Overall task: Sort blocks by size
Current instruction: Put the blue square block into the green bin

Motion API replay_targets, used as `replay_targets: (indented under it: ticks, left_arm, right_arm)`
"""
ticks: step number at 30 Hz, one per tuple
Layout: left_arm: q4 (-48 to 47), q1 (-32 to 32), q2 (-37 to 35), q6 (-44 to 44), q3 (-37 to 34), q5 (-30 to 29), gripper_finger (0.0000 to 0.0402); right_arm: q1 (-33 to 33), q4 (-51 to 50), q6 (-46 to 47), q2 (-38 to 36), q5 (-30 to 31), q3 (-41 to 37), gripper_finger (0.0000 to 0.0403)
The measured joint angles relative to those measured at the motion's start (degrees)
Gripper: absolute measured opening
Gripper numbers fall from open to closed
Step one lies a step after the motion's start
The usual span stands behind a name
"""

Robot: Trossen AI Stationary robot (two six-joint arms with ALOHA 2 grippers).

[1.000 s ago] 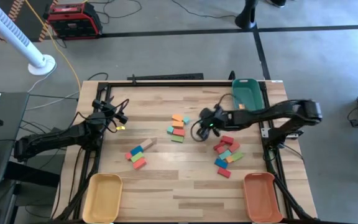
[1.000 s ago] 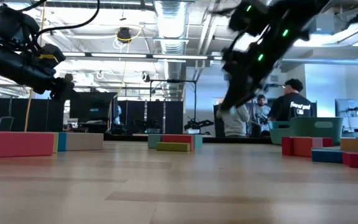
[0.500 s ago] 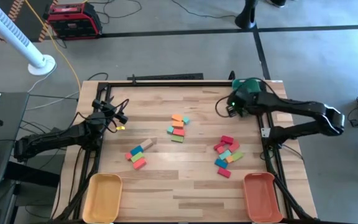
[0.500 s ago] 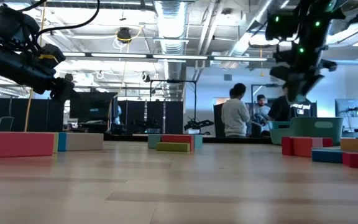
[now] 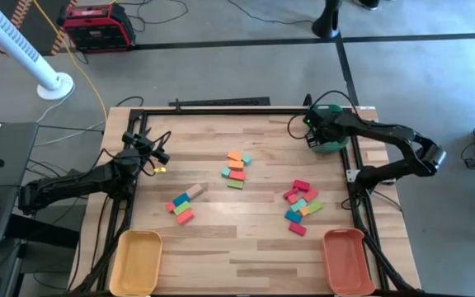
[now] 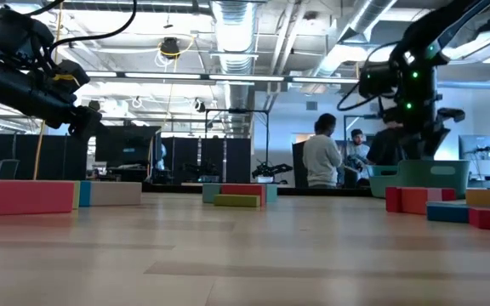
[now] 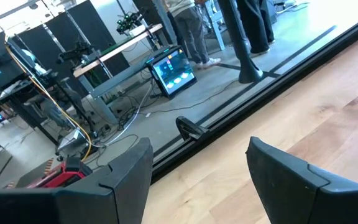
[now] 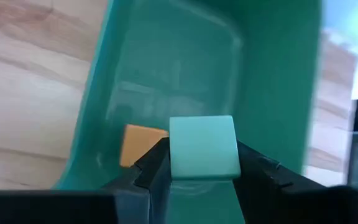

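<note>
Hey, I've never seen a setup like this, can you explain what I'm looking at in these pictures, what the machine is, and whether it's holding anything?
This is a two-armed robot working at a wooden table. One picture looks straight down on the table, one looks level across its top into the room, where people stand, and two come from cameras on the wrists. Small coloured blocks lie in three loose groups. A yellow tray and an orange tray sit at the near corners, a green tray at a far corner. The right gripper is above the green tray with a pale green block between its fingers; an orange block already lies inside. The left gripper waits at the table's left side, open and empty.
</note>
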Motion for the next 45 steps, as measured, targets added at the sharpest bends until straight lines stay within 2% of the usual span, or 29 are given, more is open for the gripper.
replay_targets:
  ticks: [5, 16, 20, 26, 31, 34, 40, 45]
  left_arm:
    - [0.00, 0.00, 0.00, 0.01, 0.00, 0.00, 0.0247]
    - [0.00, 0.02, 0.00, 0.00, -0.02, 0.00, 0.0247]
    - [0.00, 0.00, -0.02, 0.00, -0.02, -0.02, 0.0247]
    - [0.00, 0.00, 0.00, 0.00, 0.00, 0.00, 0.0247]
    - [0.00, 0.02, 0.00, 0.00, 0.00, 0.00, 0.0247]
    - [0.00, 0.01, -0.02, 0.02, 0.00, -0.01, 0.0247]
    - [0.00, 0.01, -0.02, 0.02, -0.01, 0.00, 0.0247]
    - [0.00, 0.00, 0.00, 0.00, 0.00, -0.01, 0.0247]
  right_arm:
    - [-2.39, 3.16, -2.02, 0.34, -1.80, -1.71, 0.0191]
    - [-1.50, 5.50, -5.31, -4.00, -2.55, -1.71, 0.0235]
    - [3.14, 9.81, -8.70, -6.35, -5.65, -1.71, 0.0236]
    - [14.06, 20.86, -13.12, -7.10, -13.18, -1.71, 0.0236]
    - [23.72, 32.18, -16.36, -3.29, -16.05, -1.71, 0.0237]
    - [27.11, 38.48, -16.46, 0.66, -16.68, -1.71, 0.0237]
    - [29.75, 50.52, -15.62, 10.79, -19.41, -1.71, 0.0237]
    - [29.94, 55.36, -15.62, 18.58, -21.92, 0.80, 0.0237]
